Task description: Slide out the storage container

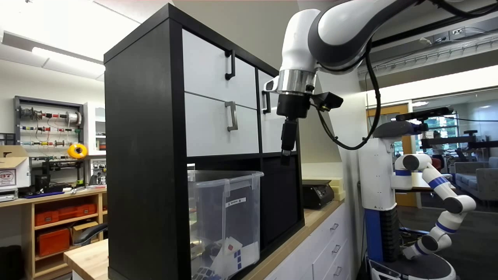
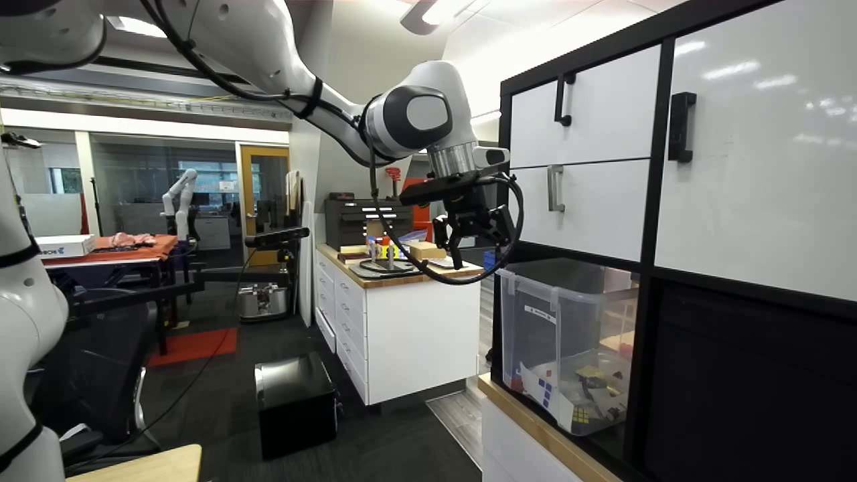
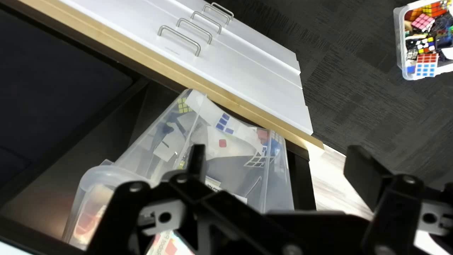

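The storage container point(image 1: 243, 210) is a clear, boxy plastic bin with a thick rim. It stands upright in a lower cubby of the black shelf, with whitish cards and puzzle pieces inside. It also shows in the other exterior view point(image 2: 532, 335) and in the wrist view point(image 3: 230, 170). My gripper point(image 1: 287, 155) points down in front of the shelf, above the container's rim level and apart from it. In the wrist view my gripper point(image 3: 279, 168) is open, with nothing held between its fingers. It hides part of the container's near rim there.
White-fronted drawers point(image 1: 218, 128) with handles sit above the container's cubby. The black shelf point(image 1: 140, 155) stands on a wooden counter point(image 1: 311, 217). A white cabinet with metal handles point(image 3: 247, 71) lies below the counter edge. A bin of puzzle cubes point(image 3: 400, 39) stands on the floor.
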### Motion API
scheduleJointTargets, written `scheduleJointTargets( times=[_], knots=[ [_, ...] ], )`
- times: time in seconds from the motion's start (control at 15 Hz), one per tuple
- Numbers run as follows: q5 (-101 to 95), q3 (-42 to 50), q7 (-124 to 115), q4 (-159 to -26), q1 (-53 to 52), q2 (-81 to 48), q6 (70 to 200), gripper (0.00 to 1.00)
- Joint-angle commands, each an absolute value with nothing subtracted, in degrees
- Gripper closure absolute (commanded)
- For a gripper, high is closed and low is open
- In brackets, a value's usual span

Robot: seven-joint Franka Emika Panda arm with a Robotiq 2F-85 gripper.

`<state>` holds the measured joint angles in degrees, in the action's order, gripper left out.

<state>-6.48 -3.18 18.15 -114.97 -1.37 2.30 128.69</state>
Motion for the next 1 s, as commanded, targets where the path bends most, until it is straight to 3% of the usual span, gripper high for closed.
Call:
scheduleJointTargets(
  times=[0.0,0.93],
  knots=[
    [-7.2,-1.9,23.9,-110.7,-1.2,-0.8,130.7,0.00],
    [-7.8,-2.3,25.8,-112.5,-1.9,-0.7,133.3,0.00]
  ],
)
